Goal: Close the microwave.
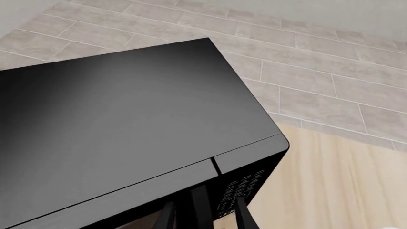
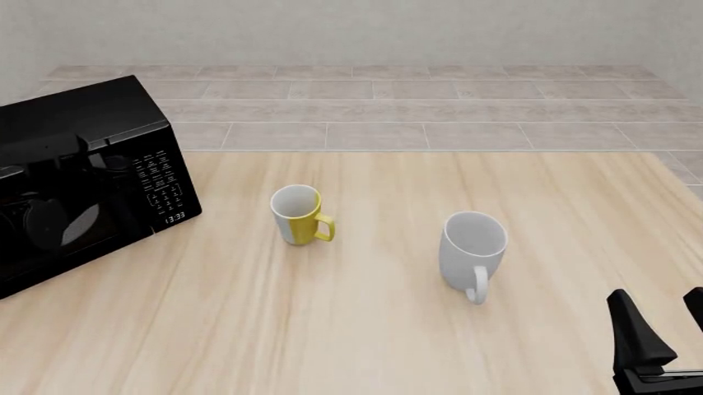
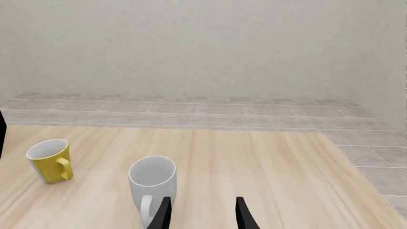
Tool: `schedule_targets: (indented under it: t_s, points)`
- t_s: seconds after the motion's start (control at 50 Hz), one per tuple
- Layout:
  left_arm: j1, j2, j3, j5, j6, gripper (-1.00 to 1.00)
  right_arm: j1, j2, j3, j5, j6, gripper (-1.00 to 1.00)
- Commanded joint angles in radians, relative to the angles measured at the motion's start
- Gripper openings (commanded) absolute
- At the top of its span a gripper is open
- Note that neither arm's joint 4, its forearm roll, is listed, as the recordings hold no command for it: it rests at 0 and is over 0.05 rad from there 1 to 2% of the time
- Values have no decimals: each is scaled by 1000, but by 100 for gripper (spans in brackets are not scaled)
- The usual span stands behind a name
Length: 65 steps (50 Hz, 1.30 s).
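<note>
Black, rigid and heavy, the microwave (image 2: 82, 177) sits at the worktop's (image 2: 384, 329) left edge; we'd push its door's free edge. Left pincer (image 1: 205, 212) and right pincer (image 3: 201, 212) both gape, empty.

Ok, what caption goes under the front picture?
Black microwave at left, yellow mug and white mug on the wooden table.
</note>
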<state>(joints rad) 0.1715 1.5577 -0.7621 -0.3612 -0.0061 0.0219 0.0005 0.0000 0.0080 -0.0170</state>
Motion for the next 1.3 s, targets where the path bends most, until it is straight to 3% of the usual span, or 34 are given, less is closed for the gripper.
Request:
schedule_targets:
  t_s: [0.02,0.24,0.28,0.34,0.46,0.54,0.68,0.8,0.96,1.1,1.3]
  points:
    - [-31,184,-205,38,-11,100,-1,0,0,2,2,100]
    - [-43,133,-157,6,10,100,3,0,0,5,4,100]
    - [-54,41,-53,-79,58,100,3,0,0,7,3,100]
    - [-77,-26,-2,-80,45,100,1,0,0,6,3,100]
    - [-138,-293,219,-116,41,100,-1,0,0,7,2,100]
    - [-158,-536,354,-65,31,100,3,0,0,5,3,100]
    - [-170,-832,448,98,27,100,7,0,0,1,3,100]
    - [-180,-1108,492,291,50,100,10,0,0,-1,3,100]
    - [-204,-1329,477,500,19,100,14,1,0,-5,-4,100]
    - [-205,-1535,450,696,36,100,12,1,0,-11,-11,100]
    - [-191,-1558,421,692,64,100,11,2,0,-12,-15,100]
